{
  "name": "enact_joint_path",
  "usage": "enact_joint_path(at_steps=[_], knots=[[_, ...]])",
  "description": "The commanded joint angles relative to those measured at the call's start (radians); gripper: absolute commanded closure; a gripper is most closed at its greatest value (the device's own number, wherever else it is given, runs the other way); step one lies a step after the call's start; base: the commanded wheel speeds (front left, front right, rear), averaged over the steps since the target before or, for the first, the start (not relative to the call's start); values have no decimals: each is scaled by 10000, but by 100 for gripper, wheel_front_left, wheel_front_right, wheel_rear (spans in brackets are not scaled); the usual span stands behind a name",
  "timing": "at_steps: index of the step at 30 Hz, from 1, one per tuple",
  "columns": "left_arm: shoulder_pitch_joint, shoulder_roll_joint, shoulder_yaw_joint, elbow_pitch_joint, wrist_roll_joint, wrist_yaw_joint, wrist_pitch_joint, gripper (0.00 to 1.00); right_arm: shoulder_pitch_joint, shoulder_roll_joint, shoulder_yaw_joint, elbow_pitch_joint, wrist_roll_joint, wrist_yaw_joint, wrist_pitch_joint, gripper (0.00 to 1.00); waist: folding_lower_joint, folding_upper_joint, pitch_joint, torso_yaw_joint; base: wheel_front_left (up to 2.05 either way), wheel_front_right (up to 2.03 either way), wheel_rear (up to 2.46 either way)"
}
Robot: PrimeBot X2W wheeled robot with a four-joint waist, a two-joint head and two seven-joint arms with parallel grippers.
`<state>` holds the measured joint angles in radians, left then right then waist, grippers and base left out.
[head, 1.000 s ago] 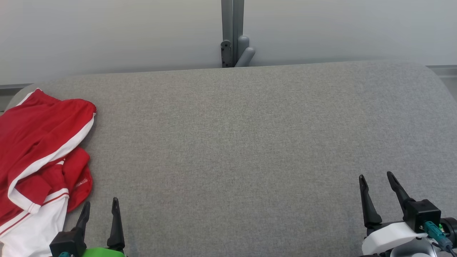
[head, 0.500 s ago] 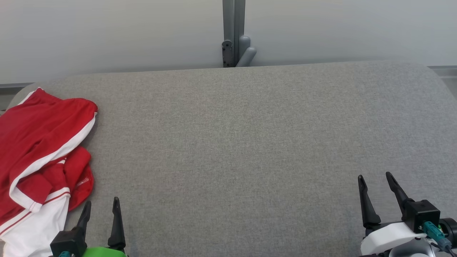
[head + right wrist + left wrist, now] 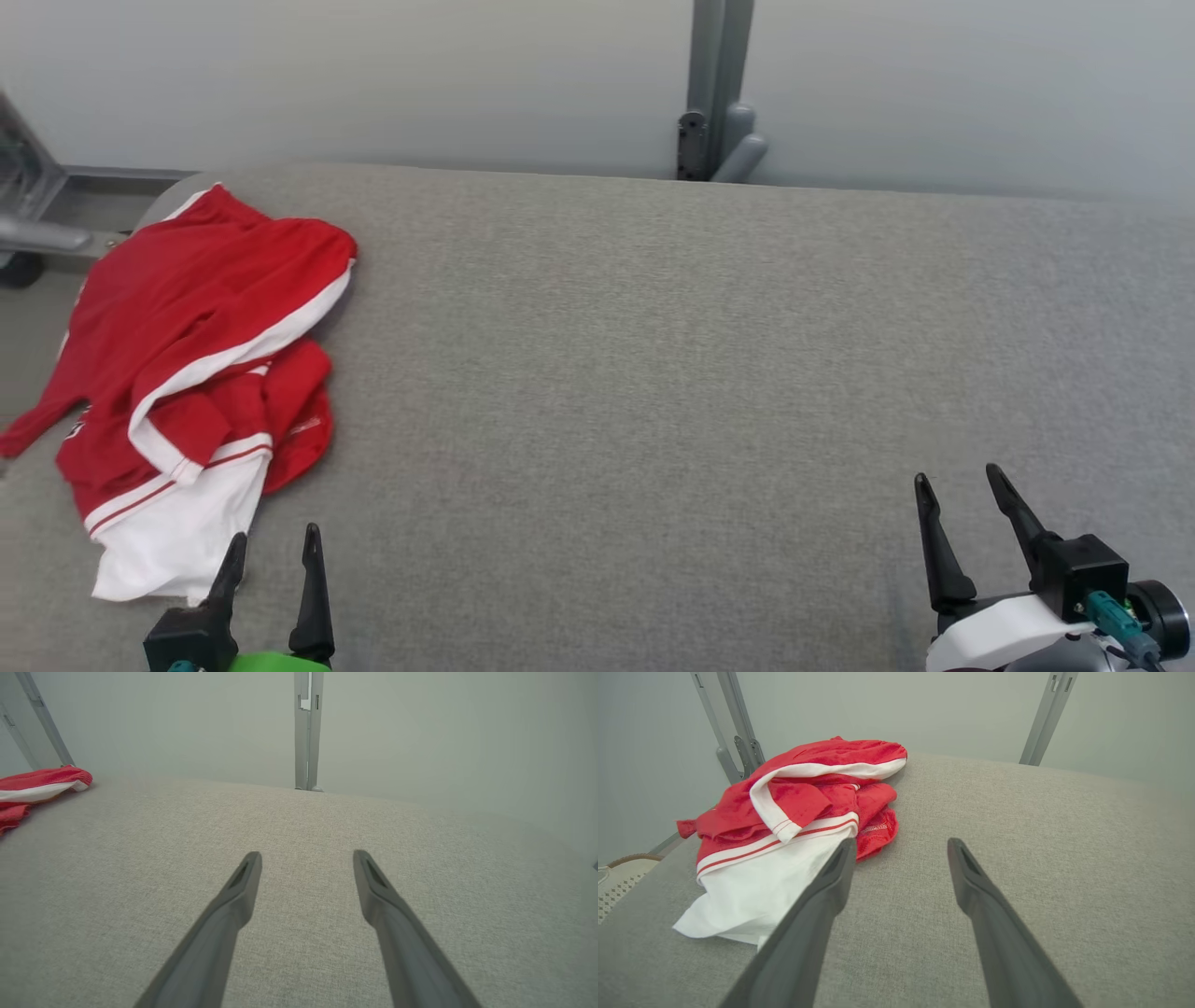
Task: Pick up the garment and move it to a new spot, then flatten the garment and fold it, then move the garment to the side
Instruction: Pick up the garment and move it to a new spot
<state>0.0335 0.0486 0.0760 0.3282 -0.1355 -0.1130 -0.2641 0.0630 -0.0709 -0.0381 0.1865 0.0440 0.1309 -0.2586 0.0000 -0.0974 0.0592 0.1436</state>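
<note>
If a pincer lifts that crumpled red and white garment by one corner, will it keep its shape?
Probably not: the crumpled red and white garment lies in soft folds, so it should droop and unfurl. It looks thin, so likely light.

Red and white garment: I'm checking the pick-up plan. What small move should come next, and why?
Probably the left gripper should ease forward and leftward onto the near white edge of the red and white garment. The garment lies crumpled at the left end of the grey fabric surface, ahead of that open, empty gripper; the right gripper, also open, sits far off.
</note>
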Motion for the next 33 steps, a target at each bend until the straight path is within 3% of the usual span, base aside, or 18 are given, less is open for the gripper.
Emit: enact_joint_path(at_steps=[1, 9, 19, 24, 33], knots=[[199, 39, 72, 27, 106, 23, -5, 0, 132, 30, 46, -6, 54, -3, -62, 0, 0, 0, -181, 984, 0, 0, 0], [470, 57, 301, -35, 294, -74, -7, 0, -91, 86, 585, 4, 177, -3, -61, 0, 0, 0, -325, 2297, 0, 0, 0], [-477, 39, -1, -37, 66, -142, -5, 0, -362, -47, 1025, -298, 178, -3, -61, 0, 0, 0, 498, 2278, 0, 0, 0], [-2719, 109, -735, 732, -170, -179, 12, 0, -1076, -513, 1098, -702, -42, -3, -62, 0, 0, 0, 2253, 2077, 0, 0, 0], [-8043, 1016, -3175, 3186, -1090, -189, 870, 0, -2347, -1457, 1411, -1463, -255, -3, -50, 0, 0, 0, 5216, 1753, 0, 0, 0]])
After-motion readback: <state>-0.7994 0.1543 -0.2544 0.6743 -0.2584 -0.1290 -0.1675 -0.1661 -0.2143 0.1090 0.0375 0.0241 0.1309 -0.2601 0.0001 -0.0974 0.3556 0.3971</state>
